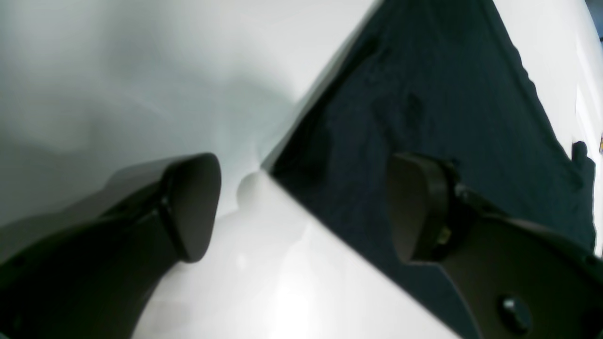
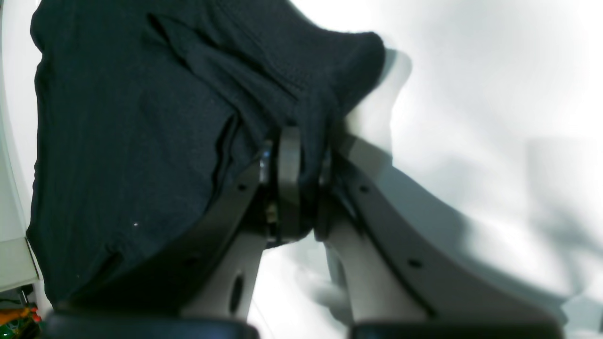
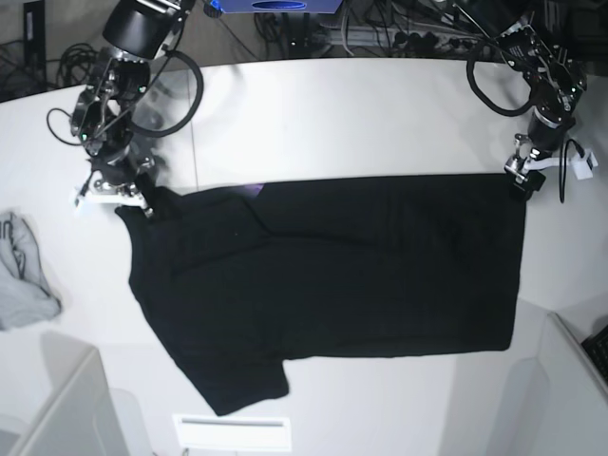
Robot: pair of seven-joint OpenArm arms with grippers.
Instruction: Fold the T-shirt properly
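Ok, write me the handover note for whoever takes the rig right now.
Left gripper: open, holding nothing, over a corner of the T-shirt.
Right gripper: shut on a bunched fold of the T-shirt at its other far corner.
T-shirt: spread mostly flat on the white table, one sleeve sticking out toward the near edge. A small grey cloth lies apart, beyond the right gripper's end of the shirt.
Done: shirt laid out. Left: all folds.

Black T-shirt (image 3: pixel 361 271) spread flat on white table, plain side up.
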